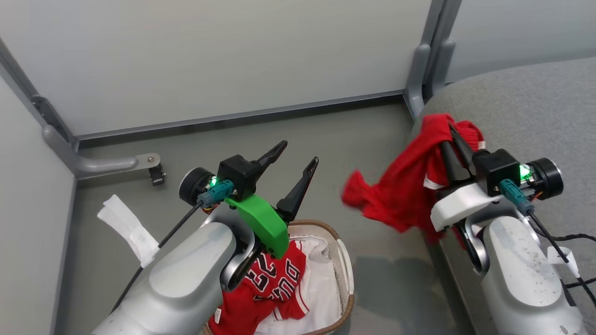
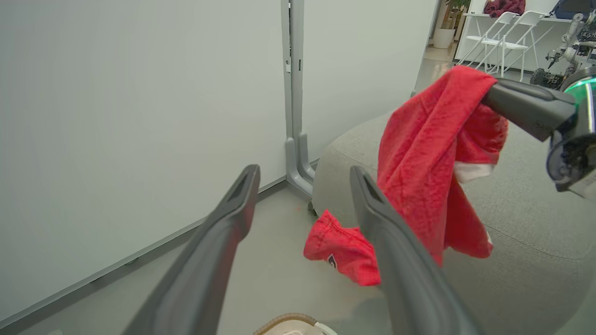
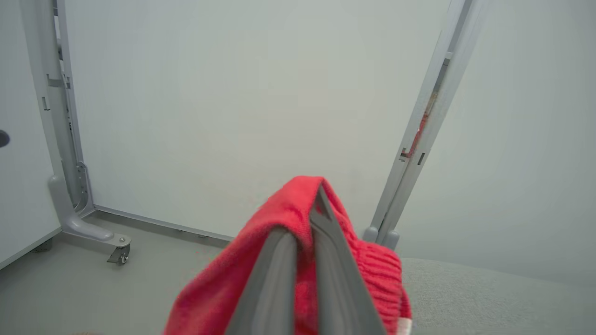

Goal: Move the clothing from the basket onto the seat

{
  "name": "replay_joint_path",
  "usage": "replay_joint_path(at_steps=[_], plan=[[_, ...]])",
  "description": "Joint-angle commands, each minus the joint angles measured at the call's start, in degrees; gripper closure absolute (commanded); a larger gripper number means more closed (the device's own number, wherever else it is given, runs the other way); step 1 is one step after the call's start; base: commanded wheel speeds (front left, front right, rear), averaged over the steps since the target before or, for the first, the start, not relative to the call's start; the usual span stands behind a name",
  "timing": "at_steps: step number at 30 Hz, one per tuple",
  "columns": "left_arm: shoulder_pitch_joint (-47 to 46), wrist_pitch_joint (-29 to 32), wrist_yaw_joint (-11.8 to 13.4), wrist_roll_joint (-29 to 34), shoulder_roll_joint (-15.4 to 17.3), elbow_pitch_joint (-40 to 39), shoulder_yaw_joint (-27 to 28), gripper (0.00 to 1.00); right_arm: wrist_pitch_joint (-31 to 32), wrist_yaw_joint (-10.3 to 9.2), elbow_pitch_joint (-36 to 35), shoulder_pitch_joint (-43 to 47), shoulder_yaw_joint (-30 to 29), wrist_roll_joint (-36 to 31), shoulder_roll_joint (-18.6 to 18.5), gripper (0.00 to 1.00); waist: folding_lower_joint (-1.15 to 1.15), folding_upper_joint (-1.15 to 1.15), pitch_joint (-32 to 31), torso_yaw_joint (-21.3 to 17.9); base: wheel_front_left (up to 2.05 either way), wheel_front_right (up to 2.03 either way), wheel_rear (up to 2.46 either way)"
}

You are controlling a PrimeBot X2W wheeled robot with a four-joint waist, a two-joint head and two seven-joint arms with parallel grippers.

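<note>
One nearly across, two left.
Right jaws grip red garment (image 1: 396,186) at seat (image 1: 535,107) edge; left jaws open, empty; jersey (image 1: 279,279) in basket (image 1: 326,228).

clamped in the right gripper (image 1: 451,132), the plain red garment (image 1: 396,186) is matt, nubbly knit cloth with a ribbed hem. beneath that gripper the seat (image 1: 526,102) is coarse grey woven fabric. the left gripper (image 1: 300,151) has smooth matt dark plastic fingers (image 1: 300,184); below them the basket (image 1: 321,226) is white plastic with a brown woven rim, holding the jersey (image 1: 274,279) of smoother cloth.
</note>
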Motion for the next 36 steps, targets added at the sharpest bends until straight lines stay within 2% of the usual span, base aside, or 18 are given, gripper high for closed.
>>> replay_joint_path(at_steps=[1, 11, 19, 24, 29, 36], plan=[[1.2, -0.3, 0.0, 0.7, 0.1, -0.4, 0.0, 0.00, -0.1, -0.06, -0.9, 1.1, -0.8, -0.5, -0.5, 1.00, 0.00, 0.00, 1.1, -2.9, 0.00, 0.00, 0.00], [4.7, -0.3, -0.3, 4.9, -1.0, -1.1, -0.6, 0.00, -0.1, -0.06, -5.6, 2.5, -4.1, -1.1, -1.1, 1.00, 0.00, 0.00, 4.1, -12.2, 0.00, 0.00, 0.00], [5.2, -0.3, -0.9, 6.9, -2.3, -0.3, -0.5, 0.00, -0.1, -0.06, -7.7, 3.4, -5.8, -0.8, -0.2, 1.00, 0.00, 0.00, 6.6, -17.2, 0.00, 0.00, 0.00], [4.8, -0.3, -1.1, 7.8, -2.8, -0.2, 0.0, 0.00, -0.1, -0.06, -7.1, 3.2, -6.6, -0.4, 0.1, 1.00, 0.00, 0.00, 7.9, -18.2, 0.00, 0.00, 0.00], [4.0, -0.3, -1.2, 8.8, -3.7, -0.9, 1.0, 0.00, -0.1, -0.06, -5.4, 0.6, -7.3, -0.8, -0.1, 1.00, 0.00, 0.00, 9.5, -17.5, 0.00, 0.00, 0.00], [2.7, -0.2, -0.6, 10.7, -3.6, -2.4, 1.8, 0.00, -0.1, -0.06, -1.0, -10.9, -8.1, -0.1, -5.0, 1.00, 0.00, 0.00, 13.4, -15.2, 0.00, 0.00, 0.00]])
